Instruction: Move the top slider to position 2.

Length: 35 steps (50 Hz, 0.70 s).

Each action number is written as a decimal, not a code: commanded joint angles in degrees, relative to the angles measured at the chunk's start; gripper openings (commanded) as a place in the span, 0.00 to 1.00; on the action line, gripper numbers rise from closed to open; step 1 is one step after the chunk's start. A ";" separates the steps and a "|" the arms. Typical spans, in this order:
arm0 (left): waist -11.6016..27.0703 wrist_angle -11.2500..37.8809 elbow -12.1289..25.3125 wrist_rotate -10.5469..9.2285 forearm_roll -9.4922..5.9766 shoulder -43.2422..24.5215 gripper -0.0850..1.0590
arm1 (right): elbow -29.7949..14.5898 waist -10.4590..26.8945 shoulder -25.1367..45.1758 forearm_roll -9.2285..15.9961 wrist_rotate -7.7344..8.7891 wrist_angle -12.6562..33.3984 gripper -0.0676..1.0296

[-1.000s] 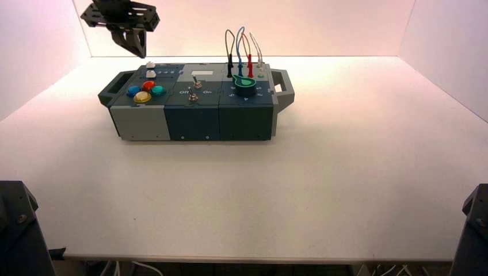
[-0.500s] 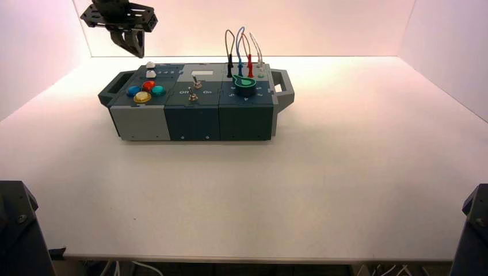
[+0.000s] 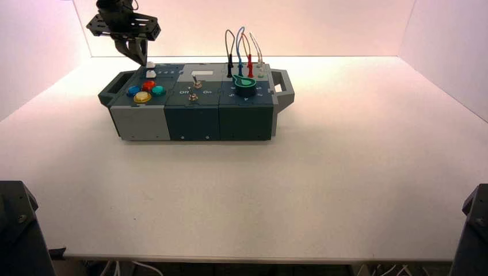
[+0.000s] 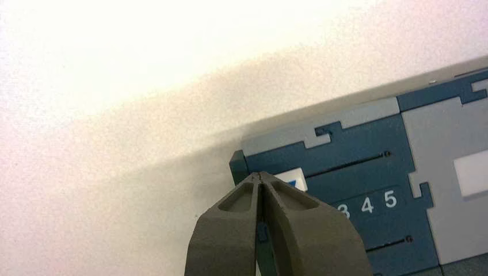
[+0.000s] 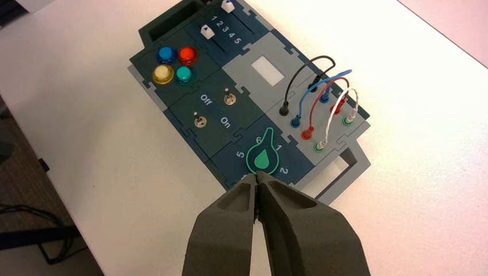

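Note:
The top slider (image 3: pixel 151 65) is a small white knob at the far left of the box (image 3: pixel 195 123). A like knob (image 3: pixel 151 74) sits just nearer. My left gripper (image 3: pixel 140 59) hangs shut, tips down, close to the left of the top slider. In the left wrist view its closed tips (image 4: pixel 259 175) stand just in front of the white knob (image 4: pixel 290 179), which sits at the end of its slot (image 4: pixel 345 167) by the box's corner; the numbers 3, 4, 5 show beside it. My right gripper (image 5: pixel 256 177) is shut and empty, held high, clear of the box.
Four round coloured buttons (image 3: pixel 145 91) lie near the sliders. Two toggle switches (image 3: pixel 195 91), a green knob (image 3: pixel 246 84) and looped wires (image 3: pixel 241 52) fill the box's middle and right. White walls close in at the back and sides.
My left gripper has come down and slightly right, from above the box's far left corner to just beside the top slider. The slider and the right arm have not moved.

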<state>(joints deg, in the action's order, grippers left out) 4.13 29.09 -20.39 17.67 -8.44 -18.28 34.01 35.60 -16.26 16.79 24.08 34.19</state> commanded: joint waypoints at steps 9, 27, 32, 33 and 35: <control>-0.18 -0.26 2.11 0.44 0.00 0.62 0.05 | -0.79 0.26 -0.53 0.09 0.26 -0.44 0.04; -0.18 0.44 2.20 0.88 0.35 0.53 0.05 | -0.79 0.26 -0.53 0.00 0.26 -0.44 0.04; -0.18 0.62 2.20 1.58 0.35 0.70 0.05 | -0.70 0.26 -0.53 0.00 0.26 -0.44 0.04; -0.18 0.62 2.20 1.67 0.35 0.70 0.05 | -0.79 0.26 -0.53 0.09 0.35 -0.44 0.04; -0.18 0.70 2.29 1.85 0.35 0.79 0.05 | -0.70 0.26 -0.53 0.00 0.26 -0.44 0.04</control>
<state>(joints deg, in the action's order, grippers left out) 4.13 29.79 -19.60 18.98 -8.17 -18.90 34.01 35.60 -16.26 16.70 24.08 34.19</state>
